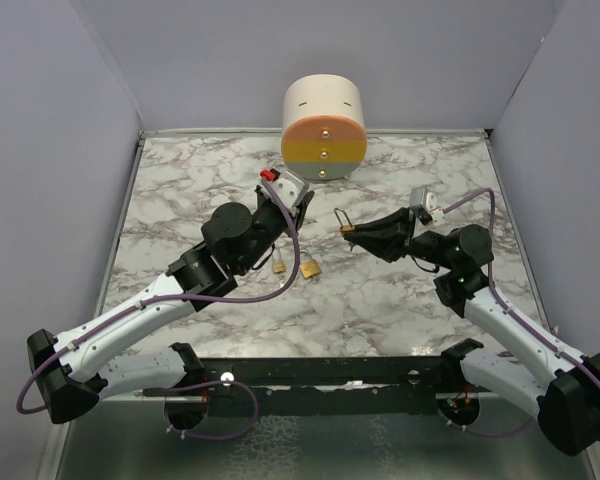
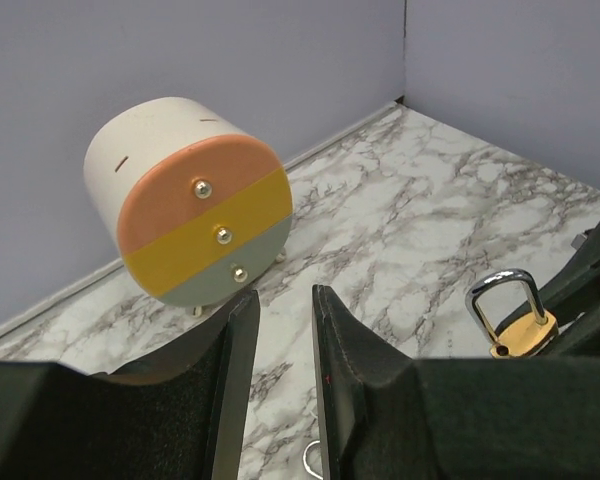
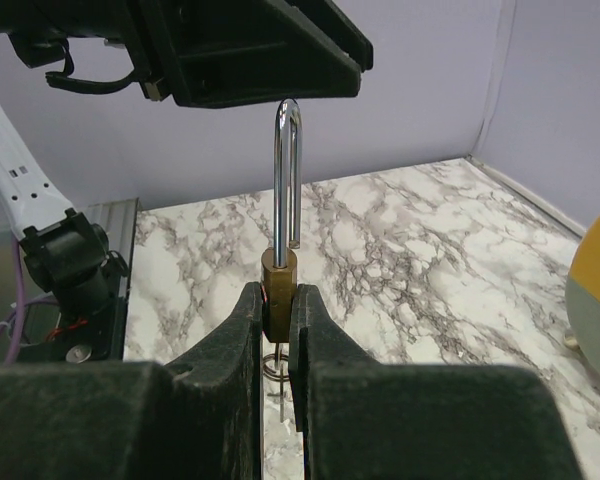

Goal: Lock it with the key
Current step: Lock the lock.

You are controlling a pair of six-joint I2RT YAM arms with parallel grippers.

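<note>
Brass padlock (image 3: 279, 285) stands upright, shackle up, its body pinched between the clamped fingers of the right gripper (image 3: 277, 310), raised off the marble table (image 1: 400, 300). The left gripper (image 2: 280, 340) hovers just beside it, its gap narrow and empty.

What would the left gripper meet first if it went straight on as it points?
Probably the three-coloured drum at the back: the left gripper aims near its lower right edge. Depth is unclear, so it may slip past to the wall.

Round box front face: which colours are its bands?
Round box: orange, yellow, grey-green bands; clearest in left wrist view.
</note>
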